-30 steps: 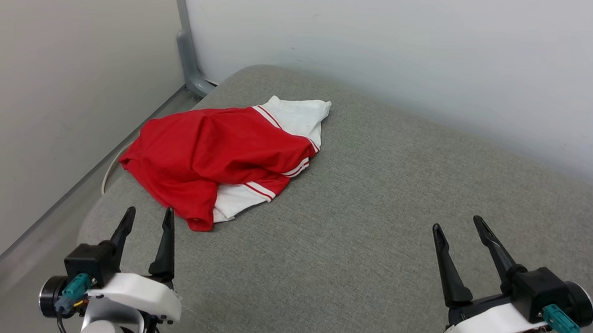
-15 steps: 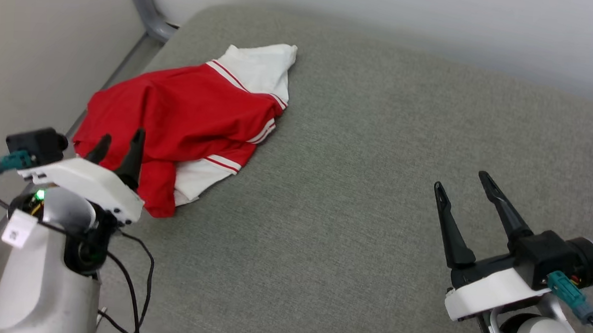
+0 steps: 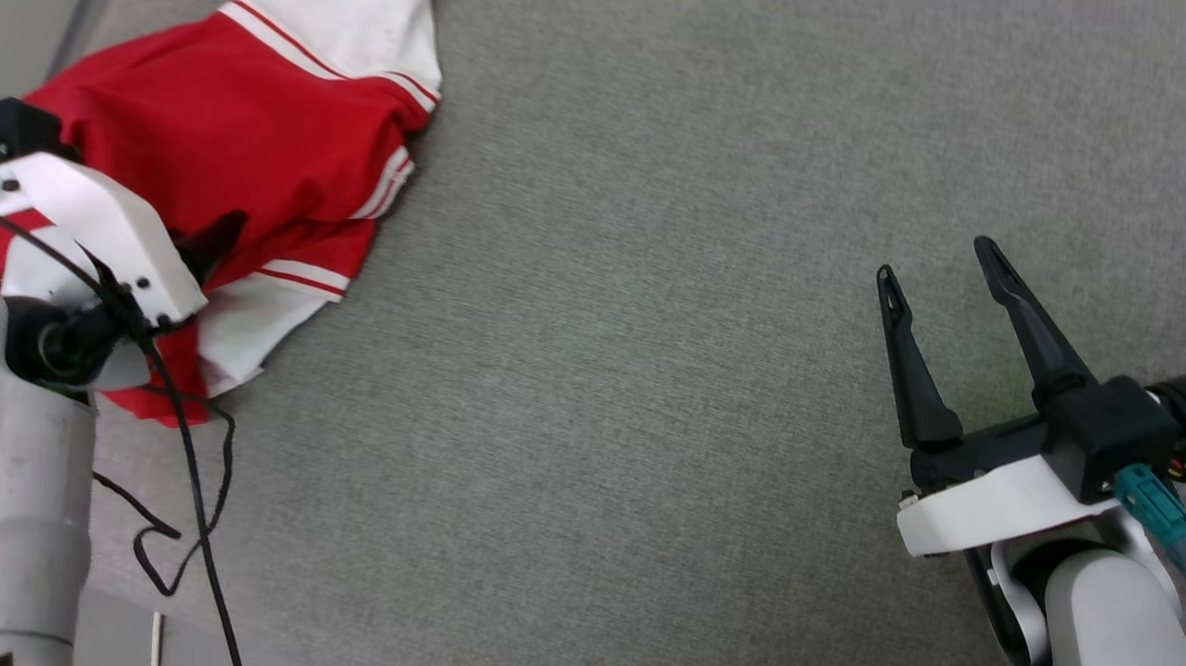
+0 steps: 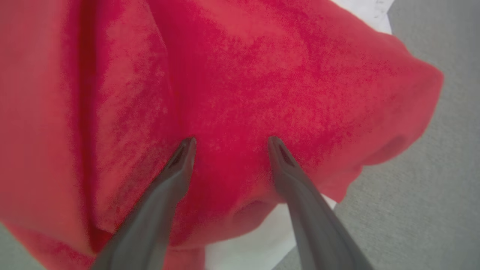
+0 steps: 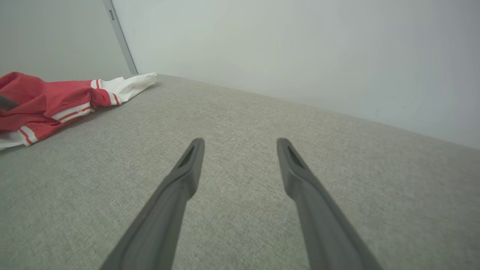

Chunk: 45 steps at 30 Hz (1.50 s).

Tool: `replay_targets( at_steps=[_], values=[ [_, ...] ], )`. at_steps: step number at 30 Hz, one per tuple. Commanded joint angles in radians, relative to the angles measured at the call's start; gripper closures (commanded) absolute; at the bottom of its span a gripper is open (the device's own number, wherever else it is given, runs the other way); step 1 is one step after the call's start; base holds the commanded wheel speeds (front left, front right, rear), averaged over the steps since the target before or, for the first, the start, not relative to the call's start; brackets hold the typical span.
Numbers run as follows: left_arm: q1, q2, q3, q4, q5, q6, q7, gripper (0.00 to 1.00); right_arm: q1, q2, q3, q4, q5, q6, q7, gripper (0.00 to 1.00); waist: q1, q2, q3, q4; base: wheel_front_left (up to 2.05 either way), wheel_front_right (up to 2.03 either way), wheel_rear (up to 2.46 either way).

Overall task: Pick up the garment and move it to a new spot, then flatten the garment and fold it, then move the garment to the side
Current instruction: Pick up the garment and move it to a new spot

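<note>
Left wrist view: the garment (image 4: 262, 75) is spilling past the top, left and bottom edges, and it is looking soft and out of focus at this close range. The left end effector (image 4: 229, 142) is pointing into the red cloth with its fingers apart, and I am failing to tell whether the tips are touching it.

Head view: that arm's white housing (image 3: 87, 221) is covering the garment's lower left, while the top and left edges are cropping more of it. The right end effector (image 3: 937, 256) is sitting on a pale forearm (image 3: 1110, 636) that is running off the bottom edge.

Right wrist view: the left edge is cutting the garment off, and a dark sliver (image 5: 5, 102) there is showing too little for me to identify.
</note>
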State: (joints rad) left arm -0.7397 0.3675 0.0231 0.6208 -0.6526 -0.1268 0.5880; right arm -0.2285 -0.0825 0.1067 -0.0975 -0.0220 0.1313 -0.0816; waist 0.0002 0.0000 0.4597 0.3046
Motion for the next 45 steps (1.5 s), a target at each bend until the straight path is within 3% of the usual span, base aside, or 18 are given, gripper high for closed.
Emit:
replay_targets(
  at_steps=[1, 4, 12, 13, 14, 15, 25, 36, 45],
  values=[
    [-0.039, 0.017, -0.003, 0.04, 0.001, 0.016, 0.036, 0.0, -0.028, -0.004, 0.008, 0.003, 0.001, -0.001, -0.001, 0.0, -0.0002, 0.0, 0.054, -0.034, 0.0, 0.0, 0.0],
    [-0.072, 0.036, -0.013, 0.098, 0.013, 0.043, 0.092, 0.0, -0.044, -0.006, 0.017, 0.009, 0.007, -0.001, -0.003, 0.0, -0.0002, 0.0, 0.072, -0.043, 0.0, 0.0, 0.0],
    [-0.084, 0.039, -0.073, 0.21, 0.031, 0.049, 0.214, 0.0, -0.062, -0.012, 0.023, 0.018, 0.021, -0.001, -0.006, 0.0, -0.0002, 0.0, 0.087, -0.057, 0.0, 0.0, 0.0],
    [-0.086, 0.04, -0.077, 0.219, 0.033, 0.049, 0.217, 0.35, -0.063, -0.011, 0.022, 0.018, 0.022, -0.001, -0.008, 0.0, -0.0002, 0.0, 0.086, -0.06, 0.0, 0.0, 0.0],
    [-0.089, 0.038, -0.078, 0.224, 0.035, 0.051, 0.208, 0.85, -0.064, -0.011, 0.022, 0.021, 0.025, -0.001, -0.008, 0.0, -0.0002, 0.0, 0.083, -0.063, 0.0, 0.0, 0.0],
    [-0.09, 0.035, -0.078, 0.23, 0.036, 0.053, 0.198, 1.0, -0.062, -0.01, 0.02, 0.023, 0.028, -0.001, -0.011, 0.0, -0.0002, 0.0, 0.077, -0.065, 0.0, 0.0, 0.0],
    [-0.101, 0.092, -0.084, 0.205, 0.101, 0.048, -0.057, 1.0, 0.005, 0.016, -0.018, 0.079, 0.058, -0.001, -0.05, 0.0, -0.0002, 0.0, -0.083, -0.078, 0.0, 0.0, 0.0],
    [-0.05, 0.077, -0.119, 0.082, 0.206, 0.084, -0.442, 1.0, 0.095, 0.033, -0.053, 0.123, 0.102, -0.001, -0.087, 0.0, -0.0002, 0.0, -0.307, -0.101, 0.0, 0.0, 0.0],
    [0.047, 0.042, -0.17, -0.122, 0.244, 0.092, -0.539, 1.0, 0.18, 0.034, -0.094, 0.132, 0.155, -0.001, -0.093, 0.0, -0.0002, 0.0, -0.418, -0.19, 0.0, 0.0, 0.0]
  ],
)
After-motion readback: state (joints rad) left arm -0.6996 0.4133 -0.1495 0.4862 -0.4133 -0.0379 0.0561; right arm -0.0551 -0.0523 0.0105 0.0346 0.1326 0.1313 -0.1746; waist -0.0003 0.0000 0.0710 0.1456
